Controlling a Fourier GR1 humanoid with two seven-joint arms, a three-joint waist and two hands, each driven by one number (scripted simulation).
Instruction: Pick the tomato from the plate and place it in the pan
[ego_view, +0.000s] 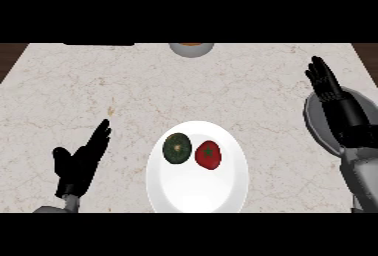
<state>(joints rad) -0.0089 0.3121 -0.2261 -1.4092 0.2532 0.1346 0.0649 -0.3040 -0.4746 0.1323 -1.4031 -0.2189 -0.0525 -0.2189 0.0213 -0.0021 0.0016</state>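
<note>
Head view showed us the tomato (209, 154) on the plate (196, 192), both robot hands open. We judged it smooth and soft; grasp its sides.

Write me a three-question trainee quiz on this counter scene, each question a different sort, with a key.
1. True or false: the tomato already lies in the pan.
2. Multiple choice: what lies beside the tomato on the white plate? A) a dark green round vegetable B) a spoon C) a lemon
3. Fill in: the right hand shows above the ____, while the left hand is open at the lower left.

Key: 1 false, it lies on the plate. 2 A, the dark green vegetable lies left of the tomato. 3 pan.
</note>
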